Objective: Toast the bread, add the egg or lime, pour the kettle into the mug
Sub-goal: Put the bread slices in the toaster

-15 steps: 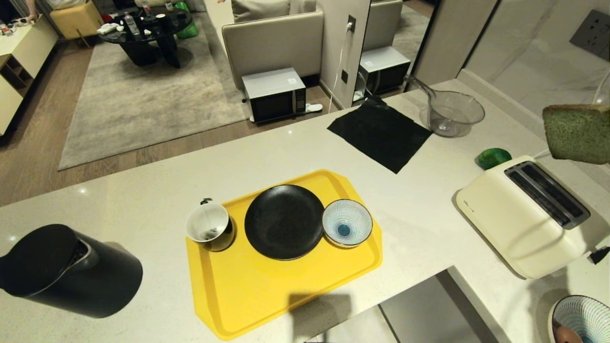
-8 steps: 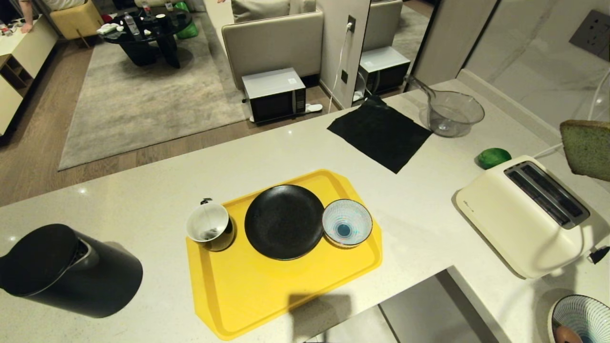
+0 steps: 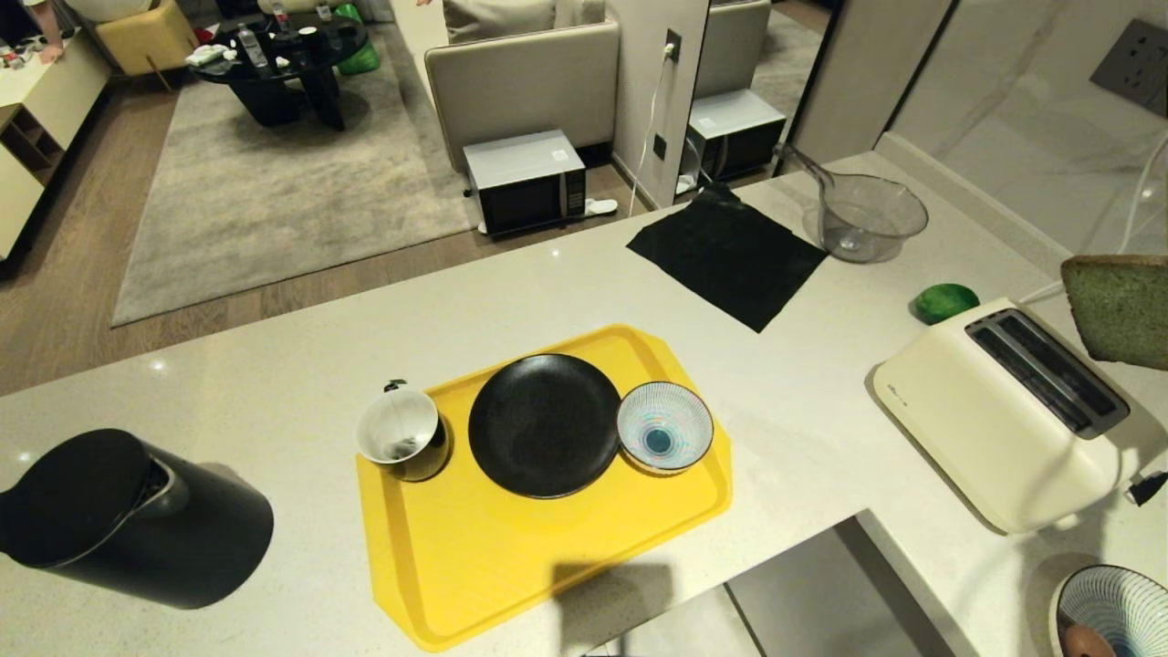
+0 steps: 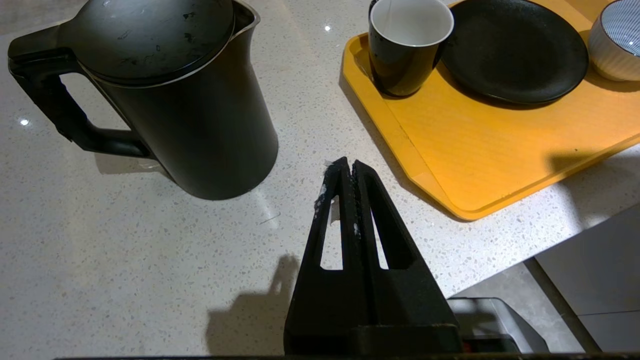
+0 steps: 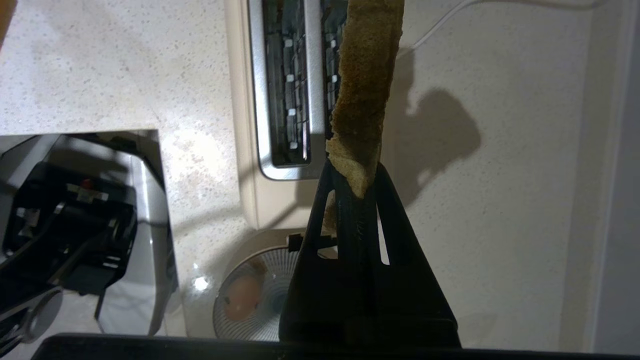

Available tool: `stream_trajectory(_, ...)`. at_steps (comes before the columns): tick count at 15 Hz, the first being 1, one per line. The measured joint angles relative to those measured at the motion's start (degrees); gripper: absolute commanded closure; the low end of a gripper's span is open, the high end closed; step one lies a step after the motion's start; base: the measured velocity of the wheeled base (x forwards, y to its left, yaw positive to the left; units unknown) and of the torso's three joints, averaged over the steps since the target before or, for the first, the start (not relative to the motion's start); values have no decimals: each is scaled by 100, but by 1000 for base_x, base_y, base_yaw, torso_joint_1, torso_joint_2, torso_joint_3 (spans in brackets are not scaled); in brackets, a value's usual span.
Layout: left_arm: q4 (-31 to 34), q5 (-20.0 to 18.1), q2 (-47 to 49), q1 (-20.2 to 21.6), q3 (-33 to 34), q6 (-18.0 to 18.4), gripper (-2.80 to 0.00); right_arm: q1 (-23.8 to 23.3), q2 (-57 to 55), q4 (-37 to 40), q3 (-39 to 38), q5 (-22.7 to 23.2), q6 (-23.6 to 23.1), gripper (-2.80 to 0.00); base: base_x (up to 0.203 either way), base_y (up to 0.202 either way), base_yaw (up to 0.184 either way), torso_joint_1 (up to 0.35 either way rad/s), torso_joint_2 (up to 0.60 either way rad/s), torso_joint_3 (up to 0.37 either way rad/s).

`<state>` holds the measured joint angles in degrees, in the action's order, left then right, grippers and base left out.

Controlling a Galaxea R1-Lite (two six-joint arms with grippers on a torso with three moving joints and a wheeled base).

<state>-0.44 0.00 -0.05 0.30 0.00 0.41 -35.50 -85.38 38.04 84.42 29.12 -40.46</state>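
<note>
Right gripper (image 5: pixel 361 175), jaws clamped on the bread (image 5: pixel 366 90), holds the slice edge-down above the toaster (image 3: pixel 1004 411), its long axis parallel to the slot (image 5: pixel 285 85) beside it.

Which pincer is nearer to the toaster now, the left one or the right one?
Right. The right pincer holds the bread just above the toaster. The left pincer is far away, beside the kettle.
</note>
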Motion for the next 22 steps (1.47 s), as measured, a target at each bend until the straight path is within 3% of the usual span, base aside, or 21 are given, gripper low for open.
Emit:
stream_trajectory(6, 2, 0, 0, 2, 0, -1, 0, 15, 29, 457, -46, -4, -22, 0, 0, 0, 0, 0, 0, 0)
stream_trajectory(15, 2, 0, 0, 2, 0, -5, 0, 26, -256, 415, -112, -48, -90, 0, 0, 0, 0, 0, 0, 0)
stream_trajectory(22, 3, 0, 0, 2, 0, 1, 0, 28, -691, 426, 184, -63, -489, 0, 0, 0, 0, 0, 0, 0)
